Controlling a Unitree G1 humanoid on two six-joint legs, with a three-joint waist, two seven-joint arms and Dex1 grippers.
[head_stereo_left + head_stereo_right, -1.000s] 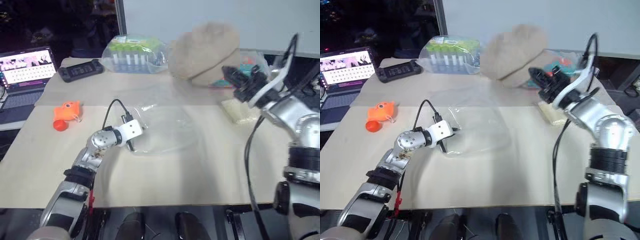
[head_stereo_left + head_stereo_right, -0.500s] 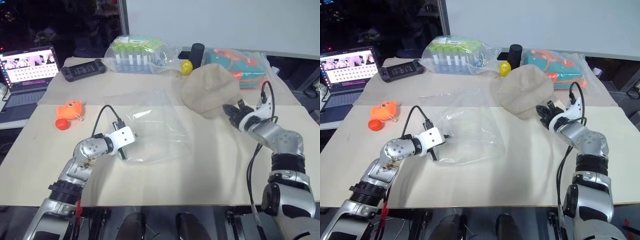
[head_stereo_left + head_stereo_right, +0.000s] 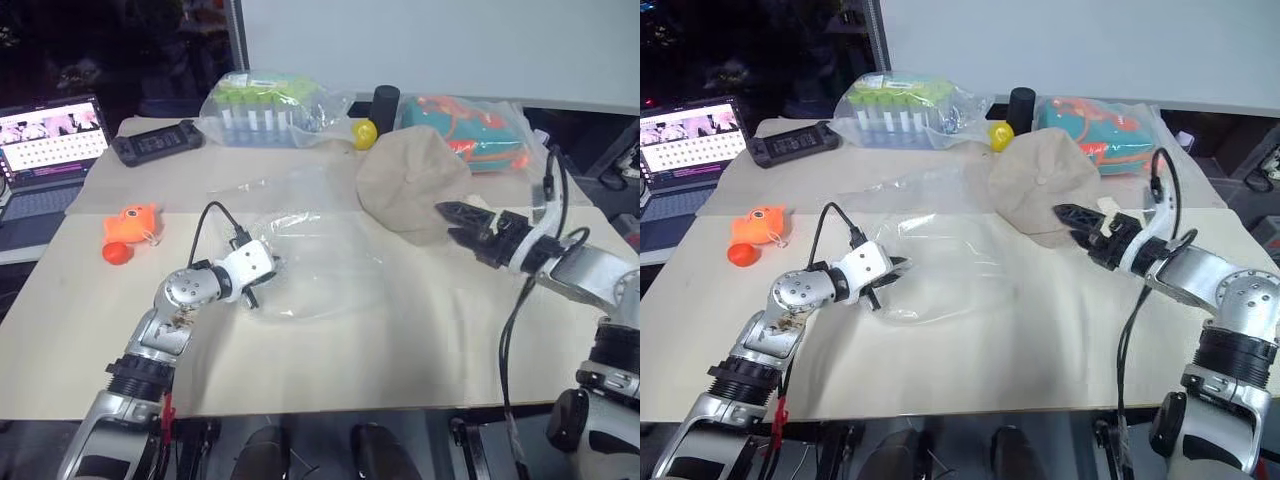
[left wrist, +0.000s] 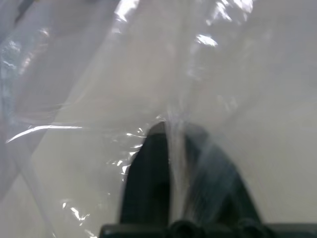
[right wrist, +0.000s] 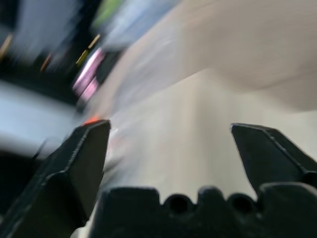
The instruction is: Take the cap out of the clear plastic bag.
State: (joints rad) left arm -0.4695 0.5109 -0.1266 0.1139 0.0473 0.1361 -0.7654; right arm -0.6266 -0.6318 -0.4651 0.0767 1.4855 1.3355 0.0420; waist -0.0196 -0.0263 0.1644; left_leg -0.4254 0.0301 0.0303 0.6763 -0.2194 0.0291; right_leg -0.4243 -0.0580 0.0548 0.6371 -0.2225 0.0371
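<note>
From the head views: one cap (image 3: 412, 180), soft and light by the look of it, lies on the table (image 3: 420, 340) outside the one clear plastic bag (image 3: 320, 265); best taken by the brim. Left wrist view: left gripper (image 4: 176, 148), film between its fingers, grip uncertain. Right wrist view: right gripper (image 5: 171, 144) fingers wide apart, empty.

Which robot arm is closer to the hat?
Right. The right tool hangs open just beside the cap on the table. The left tool is far off at the clear plastic bag.
</note>
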